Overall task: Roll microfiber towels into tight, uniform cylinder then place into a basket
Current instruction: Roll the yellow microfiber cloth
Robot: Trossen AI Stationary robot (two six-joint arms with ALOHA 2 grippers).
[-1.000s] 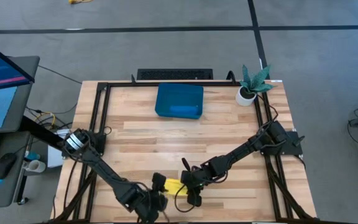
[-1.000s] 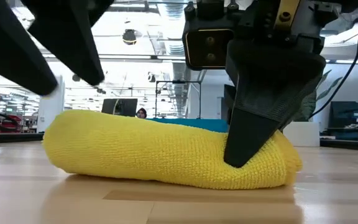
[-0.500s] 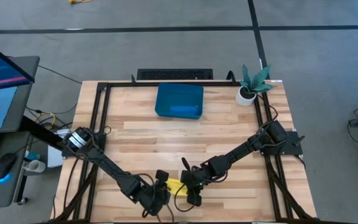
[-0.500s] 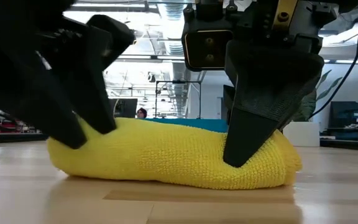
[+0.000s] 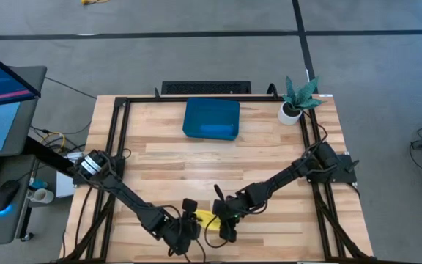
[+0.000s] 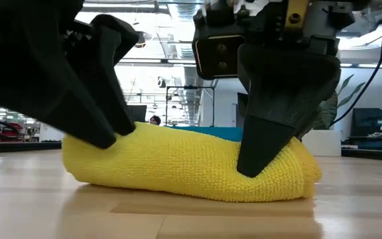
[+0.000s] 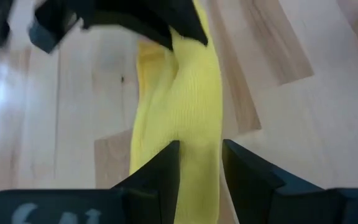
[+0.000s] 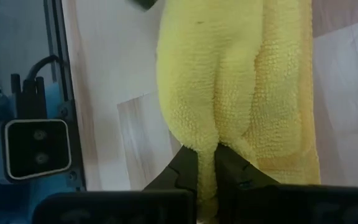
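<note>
Right now my left fingers (image 7: 199,171) are at the near edge of the counter (image 5: 269,147), part open and still moving at the left end of the yellow towel (image 6: 191,162). That towel is rolled up like a fat log and lies flat on the wood. One dark finger is over the roll, and the other is by its edge.

Next comes my right fingers (image 8: 207,165), at the other end of the same yellow roll. They are squeezed almost shut on a small fold of the cloth, so only a thin bit of yellow shows between them. From low down, both of my arms come down onto the roll, one at each end.

Far back on the counter, well away from the roll, sits the basket (image 5: 211,117), a low blue tray. A blue towel (image 5: 217,130) lies inside it, by its near wall. To the right of the basket, at the far right corner, stands a small white pot with a green plant (image 5: 296,99).
</note>
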